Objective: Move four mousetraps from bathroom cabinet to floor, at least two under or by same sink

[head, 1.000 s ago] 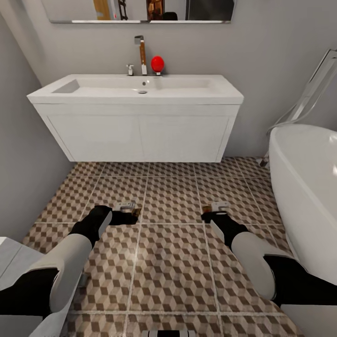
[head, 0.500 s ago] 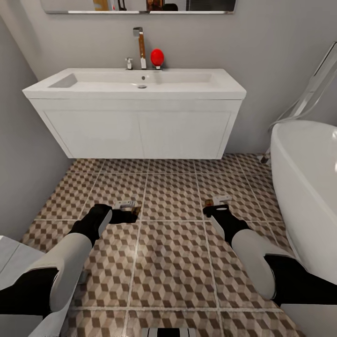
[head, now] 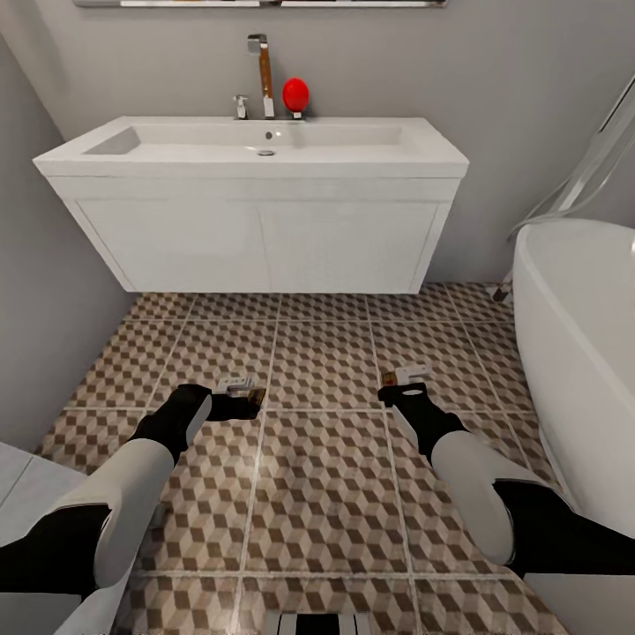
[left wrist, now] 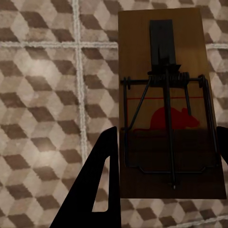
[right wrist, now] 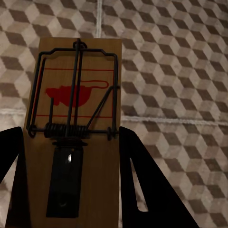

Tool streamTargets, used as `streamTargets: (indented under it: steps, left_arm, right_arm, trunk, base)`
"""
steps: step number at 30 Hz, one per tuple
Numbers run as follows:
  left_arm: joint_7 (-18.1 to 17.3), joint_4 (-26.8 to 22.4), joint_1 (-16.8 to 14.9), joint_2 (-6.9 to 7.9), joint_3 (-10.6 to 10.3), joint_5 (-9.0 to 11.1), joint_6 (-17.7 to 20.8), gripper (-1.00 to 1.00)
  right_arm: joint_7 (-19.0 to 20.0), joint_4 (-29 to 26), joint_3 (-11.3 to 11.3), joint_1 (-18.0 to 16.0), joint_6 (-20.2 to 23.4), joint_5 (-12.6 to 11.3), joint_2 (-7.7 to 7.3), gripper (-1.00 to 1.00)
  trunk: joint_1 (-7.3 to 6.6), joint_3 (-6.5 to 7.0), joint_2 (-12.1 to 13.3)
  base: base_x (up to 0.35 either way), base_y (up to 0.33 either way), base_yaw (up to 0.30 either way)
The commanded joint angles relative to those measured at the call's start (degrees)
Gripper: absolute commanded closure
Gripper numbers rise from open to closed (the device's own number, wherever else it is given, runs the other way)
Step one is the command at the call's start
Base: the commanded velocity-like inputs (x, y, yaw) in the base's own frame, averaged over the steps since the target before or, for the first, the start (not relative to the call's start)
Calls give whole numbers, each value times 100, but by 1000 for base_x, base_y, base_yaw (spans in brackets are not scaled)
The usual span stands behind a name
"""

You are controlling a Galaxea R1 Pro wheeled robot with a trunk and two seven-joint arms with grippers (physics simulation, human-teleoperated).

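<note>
Carrying step: left gripper (head: 236, 399) fingers clenched on brown wooden mousetrap (left wrist: 168, 102), right gripper (head: 399, 386) fingers grasping second mousetrap (right wrist: 76, 128), both above cube-patterned tiled floor (head: 326, 494) before white boxy sink (head: 256, 159). Next: lower, release beside sink.

Walls (head: 494, 79): plain grey; mirror edge (head: 265, 3) overhead
Floor (head: 326, 494): cube-patterned tiles, pale grout
Furniture: white vanity (head: 256, 234) centre; white bathtub (head: 582, 344) at right
</note>
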Motion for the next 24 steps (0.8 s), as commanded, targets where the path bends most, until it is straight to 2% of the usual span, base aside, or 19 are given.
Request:
streamTargets:
  steps: [1,12,24]
  left_arm:
    - [-40,-8,-2,-4,37,-50,24,100]
    - [-35,-16,-2,-13,37,-51,25,100]
    - [-32,-19,-2,-14,37,-51,28,100]
  right_arm:
    - [7,-16,-47,-1,27,42,6,100]
    - [57,-411,-54,-1,24,40,3,100]
    - [77,-438,-74,-1,45,-13,-19,100]
  trunk:
    - [-1,-14,-2]
    - [-1,-55,-2]
    - [-1,-73,-2]
  base:
    - [0,0,0]
    - [0,0,0]
    - [0,0,0]
